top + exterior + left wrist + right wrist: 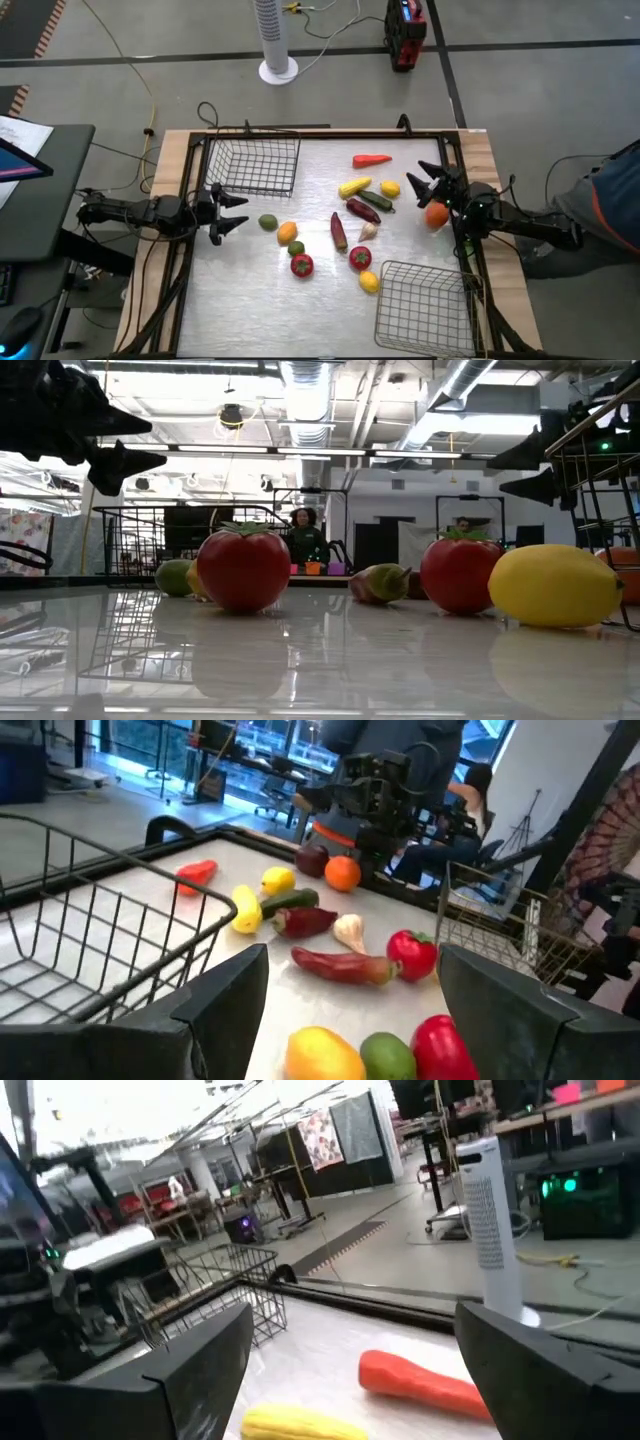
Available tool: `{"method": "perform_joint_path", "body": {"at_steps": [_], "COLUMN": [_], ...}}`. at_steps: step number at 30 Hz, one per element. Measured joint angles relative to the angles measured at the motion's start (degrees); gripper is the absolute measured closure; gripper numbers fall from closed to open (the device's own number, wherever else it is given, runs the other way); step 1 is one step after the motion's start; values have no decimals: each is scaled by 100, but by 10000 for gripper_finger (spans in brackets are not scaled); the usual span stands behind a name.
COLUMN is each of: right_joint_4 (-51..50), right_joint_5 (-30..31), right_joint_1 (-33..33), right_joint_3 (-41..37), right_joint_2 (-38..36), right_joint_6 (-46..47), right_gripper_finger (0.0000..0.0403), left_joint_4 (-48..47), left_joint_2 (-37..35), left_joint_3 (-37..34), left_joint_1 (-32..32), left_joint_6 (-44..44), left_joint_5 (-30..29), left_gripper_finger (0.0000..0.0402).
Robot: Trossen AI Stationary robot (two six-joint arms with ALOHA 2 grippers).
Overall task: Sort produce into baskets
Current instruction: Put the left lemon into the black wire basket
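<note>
Table [250, 300] first: both baskets, one at its far-left corner [255, 165] and one near-right [425, 315], look empty, so I'd guess sorting hasn't started. Produce [340, 232] is scattered mid-table between them. Left gripper [232, 212] hovers by the far basket, fingers spread, holding nothing. Right gripper [428, 182] sits beside an orange [436, 214], wide apart, empty too.

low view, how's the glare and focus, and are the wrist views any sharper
Low view: ceiling lights glare off the glossy table, mirroring the tomato and lemon; the room behind is soft. Left wrist view: the near basket wires are fairly sharp. Right wrist view: the red carrot and background are smeared.
</note>
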Motion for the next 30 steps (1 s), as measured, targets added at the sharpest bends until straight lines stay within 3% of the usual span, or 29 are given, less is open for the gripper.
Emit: {"method": "perform_joint_path", "body": {"at_steps": [4, 11, 16, 20, 30], "right_joint_4": [118, 1359, 1309, 1236, 1000], "right_joint_5": [-239, -1863, -2018, -2293, -2361], "right_joint_1": [-78, -131, -40, 137, 704], "right_joint_3": [2, 15, 26, 209, 1265], "right_joint_2": [0, 142, 724, 1423, 3272], "right_joint_6": [372, -169, -86, -86, -863], "right_gripper_finger": [30, 30, 30, 30, 30], "left_joint_4": [174, 129, -506, -1009, -2527], "left_joint_2": [481, 2428, 4042, 5095, 6920], "left_joint_3": [165, 1460, 2463, 3156, 4549], "left_joint_1": [0, -2, -7, -124, -780], "left_joint_6": [215, 508, 669, 288, -1127], "left_joint_5": [3, 3, 585, 1002, 129], "left_gripper_finger": [123, 123, 123, 123, 123]}}
